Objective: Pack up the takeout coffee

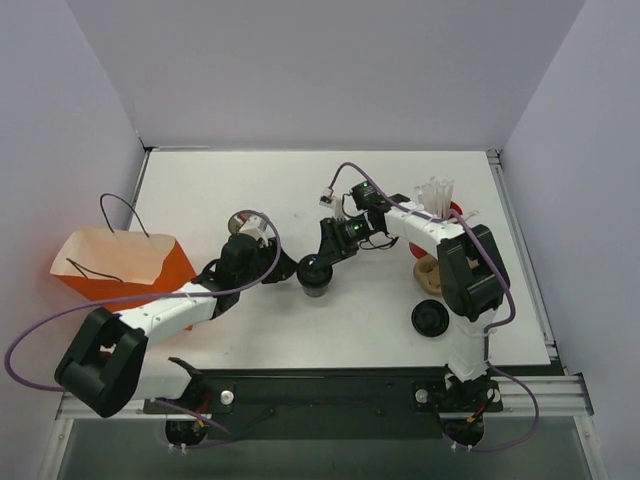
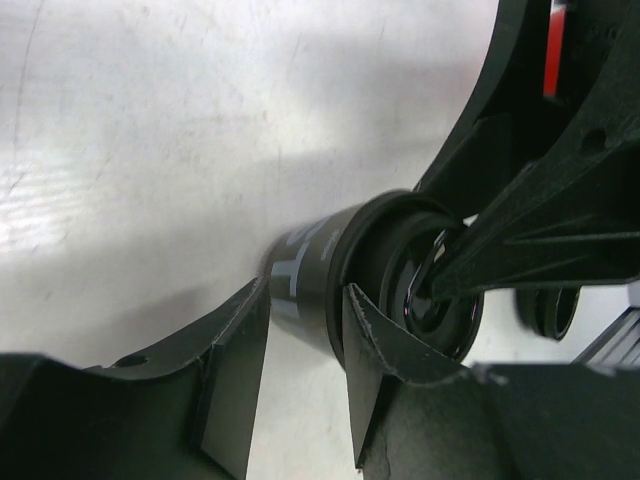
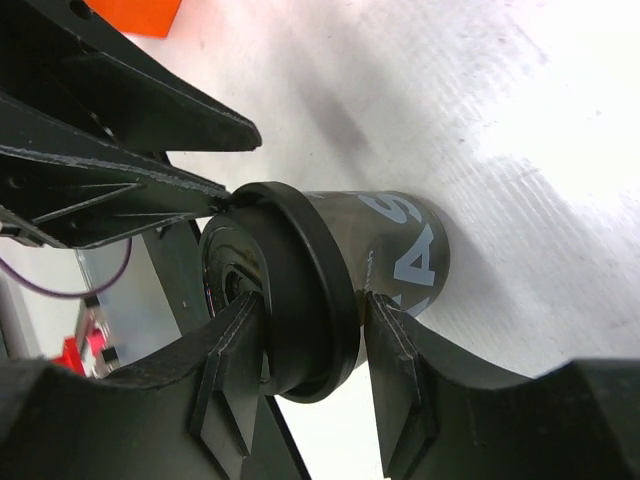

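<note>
Closest to the right wrist lens we see the right gripper (image 3: 315, 305). Its fingers (image 3: 232, 385) are closed in from either side on the thick rim of the black lid (image 3: 300, 300) that caps the takeout coffee (image 3: 405, 255). One finger lies in front of the lid's top face and the other sits below the rim against the dark cup wall with its pale lettering; to us it reads as a pinch on the lid. The left wrist view gives what that one hides: the recessed top of the lid, with one right finger laid across it, its tip at the central hollow. In that view the left gripper (image 2: 305, 300) has its fingers parted, with bare table (image 2: 150, 150) showing in the gap between them. One tip meets the cup's wall and the other overlaps the lid's rim, and we cannot tell whether they press or merely touch. Only the overhead camera shows where it all stands: the coffee is upright near the middle of the table, with the left gripper at its left and the right gripper pointing in from behind and to the right. That camera also shows the orange bag (image 1: 165, 262) lying open at the table's left edge, well apart from the cup, and a flat black disc (image 1: 432, 318) near the right arm's base.
</note>
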Tool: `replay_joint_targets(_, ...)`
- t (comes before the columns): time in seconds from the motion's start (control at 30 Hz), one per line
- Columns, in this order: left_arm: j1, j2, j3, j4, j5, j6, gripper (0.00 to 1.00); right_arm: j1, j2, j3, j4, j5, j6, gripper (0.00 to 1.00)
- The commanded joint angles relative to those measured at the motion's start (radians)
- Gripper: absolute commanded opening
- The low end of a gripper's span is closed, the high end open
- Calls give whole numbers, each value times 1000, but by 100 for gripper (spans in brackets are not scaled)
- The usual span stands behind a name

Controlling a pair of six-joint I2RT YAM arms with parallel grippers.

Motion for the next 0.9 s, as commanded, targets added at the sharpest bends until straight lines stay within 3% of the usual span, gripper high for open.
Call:
replay_joint_targets(0.0,35,-101,94,-396,19,99,46,27,101,54,-201,111,-215,38)
replay_joint_targets(0.17,138,-84,135,-384,190,159,47,42,136,139,-293,111,-272,38)
replay_joint_targets(0.47,149,-93,176,-282,392,216,52,50,133,171,-324,144,-315,38)
replay_joint_targets(0.67,122,-20,213,-278,437,213,57,59,132,193,-334,151,-327,42)
replay_joint_targets(0.87,59,49,221,-284,371,219,57,59,119,194,-338,157,-323,51)
